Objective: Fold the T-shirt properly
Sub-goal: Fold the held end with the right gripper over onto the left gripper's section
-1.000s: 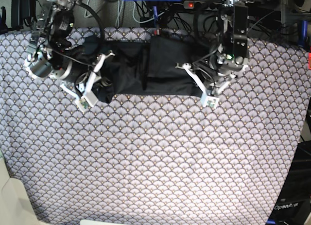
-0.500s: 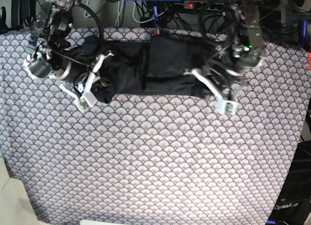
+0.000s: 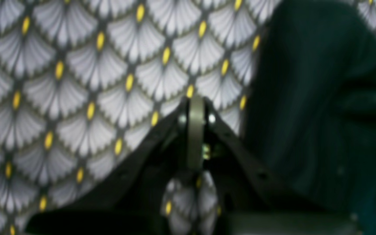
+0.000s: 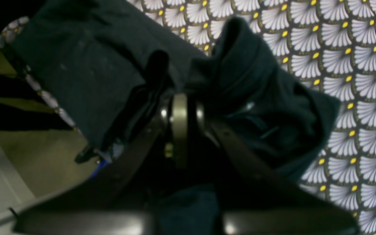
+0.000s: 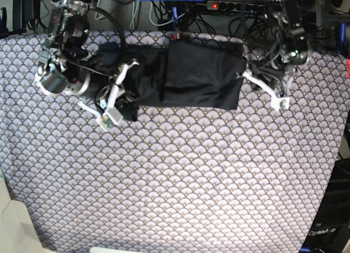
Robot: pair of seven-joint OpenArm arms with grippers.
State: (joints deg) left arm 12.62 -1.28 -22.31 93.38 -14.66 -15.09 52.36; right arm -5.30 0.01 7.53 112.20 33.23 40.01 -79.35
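Black T-shirt (image 5: 191,78) on scalloped tablecloth (image 5: 180,182), right pincer (image 4: 180,98) clamping its bunched cloth, left pincer (image 3: 196,104) closed, empty

Two robot arms of black and silver metal with loose black cables. Each end effector, left (image 5: 273,94) and right (image 5: 112,108), has white angular fingers. Wrist views show black finger struts, a grey central bar and small silver screws.

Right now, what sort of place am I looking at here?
Probably a robotics lab bench: two arms work a black T-shirt on a patterned tablecloth, with tangled cables and a power strip behind it.
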